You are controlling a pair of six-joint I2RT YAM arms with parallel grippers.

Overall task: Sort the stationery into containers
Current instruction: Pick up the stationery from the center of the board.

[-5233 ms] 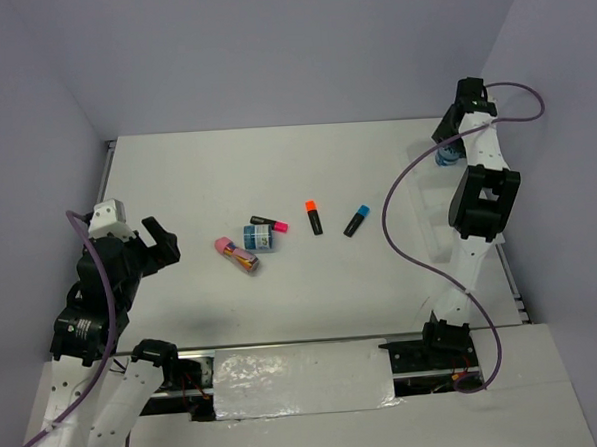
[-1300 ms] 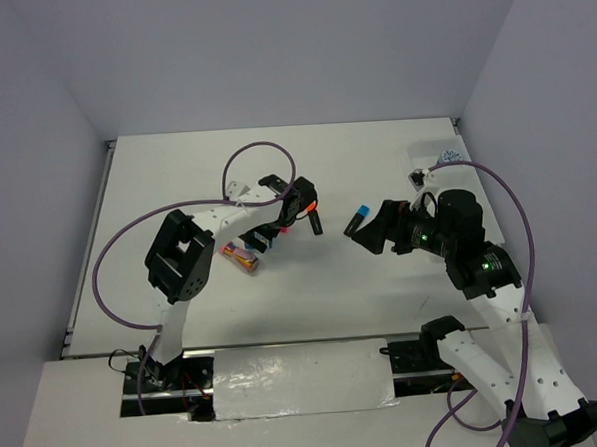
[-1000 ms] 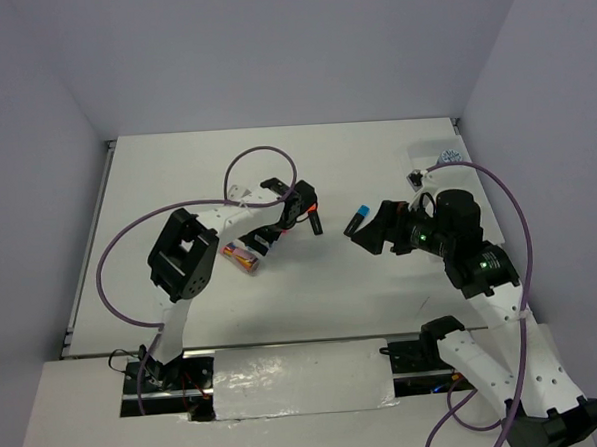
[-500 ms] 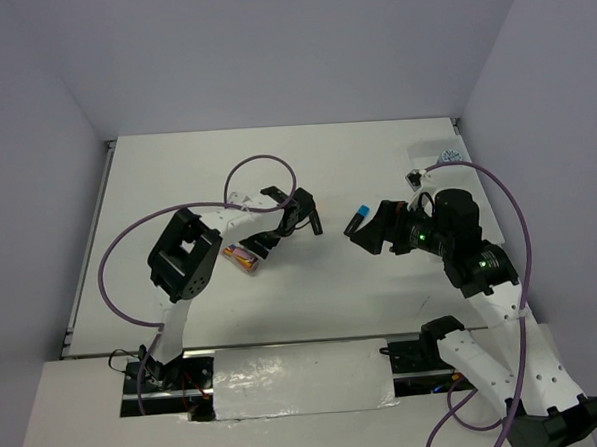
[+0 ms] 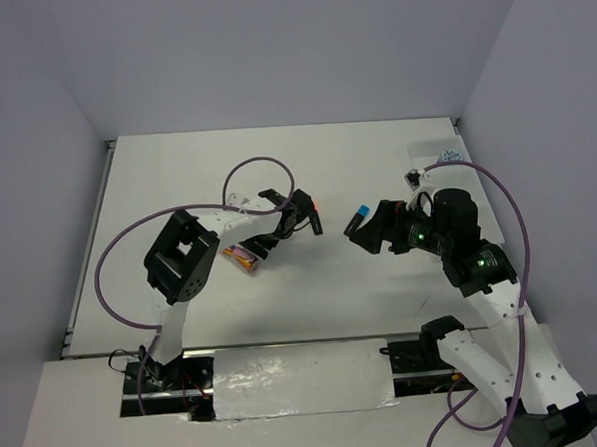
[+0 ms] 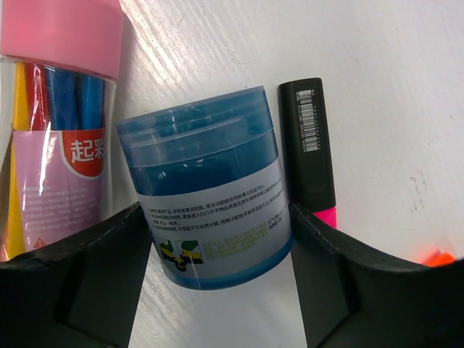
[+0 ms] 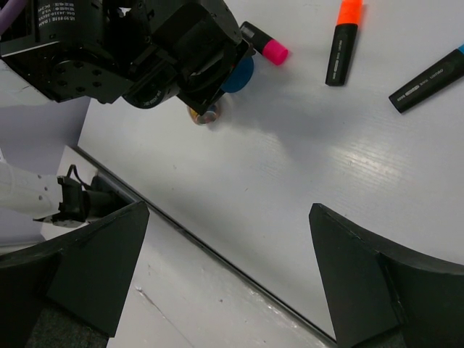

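White table (image 5: 313,303), matt, with fine grain streaks showing close up (image 6: 406,109); it is boxed in by pale lilac walls at the back (image 5: 270,55), left (image 5: 27,198) and right (image 5: 563,119). A thin grey metal strip (image 5: 89,244) runs along the table's left edge. A dark mounting rail (image 5: 315,348) lies along the near edge, with a glossy, crinkled white sheet (image 5: 302,379) just in front of its middle on a plain white ledge (image 5: 290,434).
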